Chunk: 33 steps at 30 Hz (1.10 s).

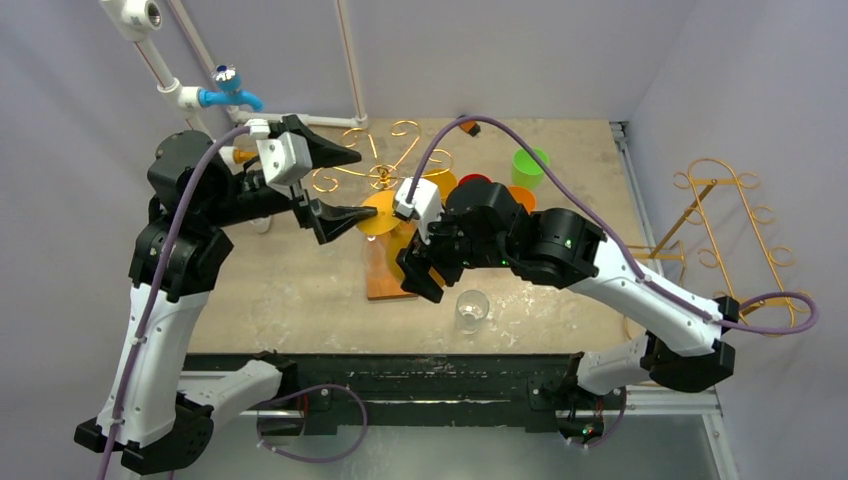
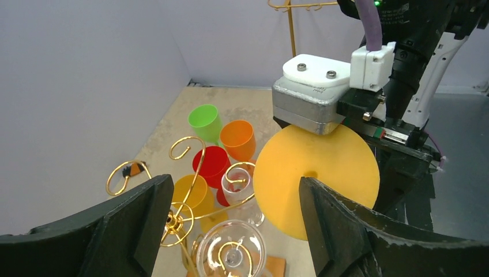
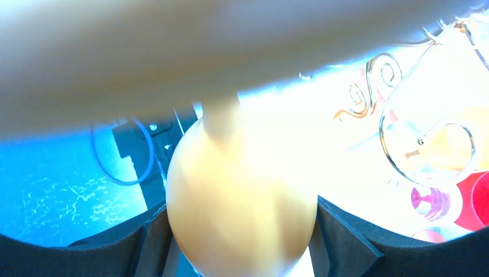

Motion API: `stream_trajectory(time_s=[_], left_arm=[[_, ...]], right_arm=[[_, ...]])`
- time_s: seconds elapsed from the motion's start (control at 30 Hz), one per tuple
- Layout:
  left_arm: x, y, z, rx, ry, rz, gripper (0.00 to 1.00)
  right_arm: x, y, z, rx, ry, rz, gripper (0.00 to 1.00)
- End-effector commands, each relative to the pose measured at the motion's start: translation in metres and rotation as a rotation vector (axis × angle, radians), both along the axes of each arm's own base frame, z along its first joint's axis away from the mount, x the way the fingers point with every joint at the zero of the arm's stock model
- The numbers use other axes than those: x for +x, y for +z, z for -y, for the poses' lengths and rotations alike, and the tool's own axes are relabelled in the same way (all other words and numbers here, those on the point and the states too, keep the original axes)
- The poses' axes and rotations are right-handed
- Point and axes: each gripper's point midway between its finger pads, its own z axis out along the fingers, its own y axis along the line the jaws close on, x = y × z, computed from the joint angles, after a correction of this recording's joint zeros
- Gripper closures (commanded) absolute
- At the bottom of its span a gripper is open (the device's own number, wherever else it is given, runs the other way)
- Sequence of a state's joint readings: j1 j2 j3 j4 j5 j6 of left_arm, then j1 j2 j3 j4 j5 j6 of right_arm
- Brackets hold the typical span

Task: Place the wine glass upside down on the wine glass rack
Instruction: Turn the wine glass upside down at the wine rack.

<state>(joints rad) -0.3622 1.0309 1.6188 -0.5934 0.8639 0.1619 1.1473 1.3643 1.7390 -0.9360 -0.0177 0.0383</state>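
Where the overhead camera takes in the whole table [image 1: 290, 290], the gold wire rack [image 1: 385, 170] stands toward the far wall on a wooden board [image 1: 378, 285]. The yellow wine glass [image 1: 378, 214] is held tilted in the air just on the near side of the rack, its round foot turned toward the left arm. The right gripper [image 1: 408, 262] is clamped on the bowl. From above that grip is hard to read, but the right wrist camera shows the bowl pressed between both dark fingers [image 3: 151, 242], its stem rising to a blurred foot that fills the top of the picture.

The left gripper [image 1: 362, 185] has its jaws spread wide and holds nothing. One finger is over the rack's left scrolls and the other is beside the glass's foot; whether it touches cannot be told. Its wrist camera alone shows a clear glass [image 2: 230, 251] under the rack's scrolls, with the green glass [image 2: 204, 121], orange glass [image 2: 237, 138] and red glass [image 2: 213, 164] beyond.

Only the overhead view shows a lone clear glass [image 1: 471, 308] nearer the arms than the rack. It also shows a second gold rack [image 1: 720, 215] well to the rack's right, past the table's edge.
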Motion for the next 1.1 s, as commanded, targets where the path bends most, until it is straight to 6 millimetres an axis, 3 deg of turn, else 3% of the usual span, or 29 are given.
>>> stream_trajectory(time_s=[0.0, 0.37, 0.47, 0.57, 0.63, 0.87, 1.07], left_arm=[[-0.002, -0.02, -0.003, 0.079, -0.009, 0.016, 0.14], [0.0, -0.025, -0.011, 0.121, 0.032, 0.071, 0.15], [0.002, -0.016, -0.013, 0.093, 0.059, 0.083, 0.12], [0.006, -0.002, -0.017, 0.053, 0.118, 0.098, 0.1], [0.01, 0.004, -0.022, 0.035, 0.169, 0.09, 0.09], [0.015, 0.003, -0.034, 0.04, 0.254, 0.077, 0.1], [0.013, -0.001, -0.039, 0.048, 0.276, 0.074, 0.1]], right_arm=[[0.0, 0.03, -0.007, 0.086, 0.026, 0.053, 0.65], [0.003, 0.05, 0.029, 0.22, -0.091, 0.127, 0.74], [0.013, 0.044, 0.041, 0.239, -0.177, 0.15, 0.75], [0.029, 0.033, 0.059, 0.232, -0.309, 0.182, 0.9], [0.037, 0.026, 0.069, 0.229, -0.375, 0.202, 0.86], [0.057, 0.009, 0.089, 0.192, -0.487, 0.25, 0.94], [0.077, -0.014, 0.093, 0.146, -0.489, 0.233, 0.99]])
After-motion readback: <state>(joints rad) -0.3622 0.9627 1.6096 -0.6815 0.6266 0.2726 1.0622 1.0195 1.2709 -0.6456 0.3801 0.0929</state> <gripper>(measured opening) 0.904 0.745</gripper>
